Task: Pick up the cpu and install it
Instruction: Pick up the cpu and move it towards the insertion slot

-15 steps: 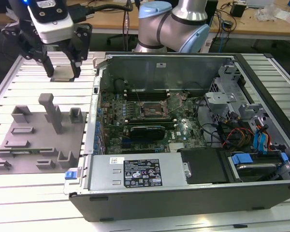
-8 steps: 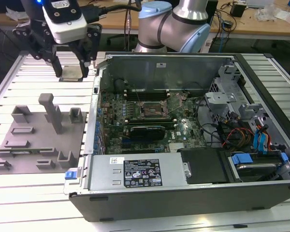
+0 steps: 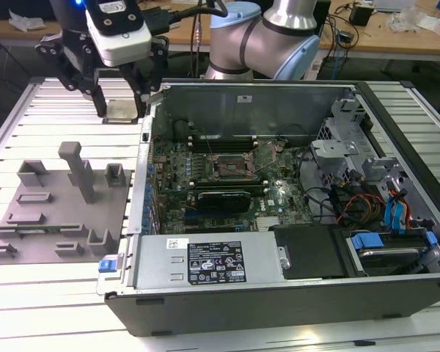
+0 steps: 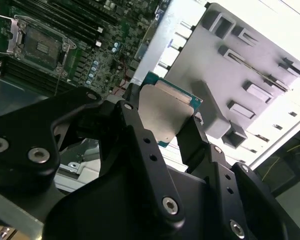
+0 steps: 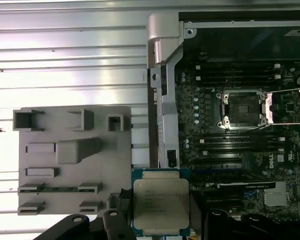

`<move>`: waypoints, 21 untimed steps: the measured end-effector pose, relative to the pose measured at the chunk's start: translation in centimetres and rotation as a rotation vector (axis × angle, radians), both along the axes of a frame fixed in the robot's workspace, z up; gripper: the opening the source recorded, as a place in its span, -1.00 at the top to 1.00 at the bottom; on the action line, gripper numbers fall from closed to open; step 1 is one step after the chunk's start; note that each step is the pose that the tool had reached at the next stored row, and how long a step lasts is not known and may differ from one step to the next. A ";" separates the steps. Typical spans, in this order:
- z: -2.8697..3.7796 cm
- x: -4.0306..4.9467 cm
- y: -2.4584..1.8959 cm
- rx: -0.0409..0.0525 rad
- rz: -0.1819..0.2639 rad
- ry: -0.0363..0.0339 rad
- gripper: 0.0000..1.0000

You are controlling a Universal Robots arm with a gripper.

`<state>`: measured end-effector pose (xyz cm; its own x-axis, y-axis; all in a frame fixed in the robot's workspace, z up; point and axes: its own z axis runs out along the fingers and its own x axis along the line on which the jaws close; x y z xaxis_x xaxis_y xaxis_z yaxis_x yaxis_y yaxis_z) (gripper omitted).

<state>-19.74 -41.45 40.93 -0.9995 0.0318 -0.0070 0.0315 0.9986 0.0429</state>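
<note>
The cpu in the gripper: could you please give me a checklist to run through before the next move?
1. Grip on the cpu: the gripper clamps it on two opposite edges, ok.
2. Access to the socket: its hinged frame is folded back, ok.
3. Place of the cpu over the socket: it hangs outside the computer case, above the slatted table, not ok.
4. Turn of the cpu matched to the socket: cannot tell.
5. Inside of the socket free of debris: cannot tell.
</note>
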 end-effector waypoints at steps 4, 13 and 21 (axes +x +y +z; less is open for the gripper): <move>0.00 0.89 0.00 0.0000 0.000 0.0002 -0.09; 0.00 3.47 0.00 0.0000 0.000 0.0006 -0.09; 0.00 6.26 0.01 0.0000 0.000 0.0020 -0.09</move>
